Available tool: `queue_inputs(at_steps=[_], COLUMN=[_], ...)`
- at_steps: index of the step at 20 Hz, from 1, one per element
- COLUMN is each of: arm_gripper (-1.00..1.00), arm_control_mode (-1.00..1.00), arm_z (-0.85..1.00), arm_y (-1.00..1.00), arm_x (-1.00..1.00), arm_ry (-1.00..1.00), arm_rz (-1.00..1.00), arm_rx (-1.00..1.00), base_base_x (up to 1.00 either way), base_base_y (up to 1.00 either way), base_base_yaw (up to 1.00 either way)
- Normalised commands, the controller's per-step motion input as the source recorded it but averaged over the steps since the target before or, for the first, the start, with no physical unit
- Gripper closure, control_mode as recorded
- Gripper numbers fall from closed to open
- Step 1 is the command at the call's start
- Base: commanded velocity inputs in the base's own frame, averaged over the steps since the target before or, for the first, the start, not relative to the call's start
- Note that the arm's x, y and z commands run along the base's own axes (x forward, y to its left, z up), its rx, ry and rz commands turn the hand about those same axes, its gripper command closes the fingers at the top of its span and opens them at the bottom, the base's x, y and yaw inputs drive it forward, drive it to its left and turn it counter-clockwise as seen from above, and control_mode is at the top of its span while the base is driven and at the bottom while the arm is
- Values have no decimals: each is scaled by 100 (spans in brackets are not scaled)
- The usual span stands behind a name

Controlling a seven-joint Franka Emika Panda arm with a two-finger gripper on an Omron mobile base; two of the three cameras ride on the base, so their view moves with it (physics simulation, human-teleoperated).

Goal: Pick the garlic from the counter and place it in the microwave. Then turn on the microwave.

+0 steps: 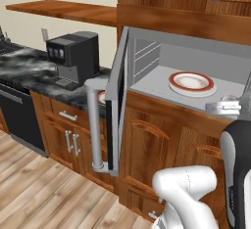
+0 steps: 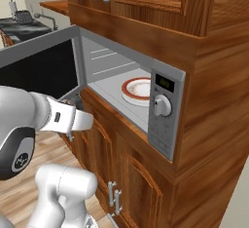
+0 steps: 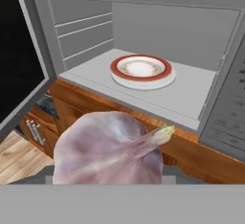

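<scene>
A: Wooden cabinetry surrounds the site. Dark marbled counter (image 1: 29,71) at 9 o'clock in left base view, w/ black-and-grey coffee machine (image 1: 72,57) standing on it. Wood shelf (image 1: 63,11) above, at 11.

B: Microwave status?

A: Microwave (image 2: 165,110) built into the cabinet wall, door (image 1: 117,101) swung wide open to the left, long bar handle (image 1: 94,125) upright at its outer edge. Control panel w/ round knob (image 2: 162,106) at 3 o'clock in right base view. Cavity is lit grey; one red-rimmed plate (image 3: 141,70) sits centred on its floor.

B: Garlic?

A: Garlic (image 3: 107,153) at 6 o'clock in hand view, large in frame, whitish-pink, stem tip pointing toward 2 o'clock. It's off the counter, outside the cavity, in front of and below the microwave's front sill. Plate lies at 12 from it, well apart.

B: Gripper?

A: Gripper (image 1: 226,106) seen at 3 o'clock in left base view, by the cavity's right front corner. Jaws part-closed around the garlic; fingertips hidden behind the bulb in hand view. Bulb is carried, not resting on anything visible.
</scene>
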Motion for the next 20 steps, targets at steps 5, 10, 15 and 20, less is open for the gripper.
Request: queue_inputs(at_steps=[5,10,15,20], arm_gripper=[100,100,100,100], arm_control_mode=[-100,-100,-100,-100], arm_z=[13,1,-2,-17], arm_y=[0,-10,-10,0], arm_x=[32,31,26,20], arm_ry=[0,0,0,0], arm_rz=[-6,-3,0,0], arm_rx=[1,0,0,0], base_base_x=[0,0,0,0], base_base_y=[0,0,0,0], base_base_yaw=[0,0,0,0])
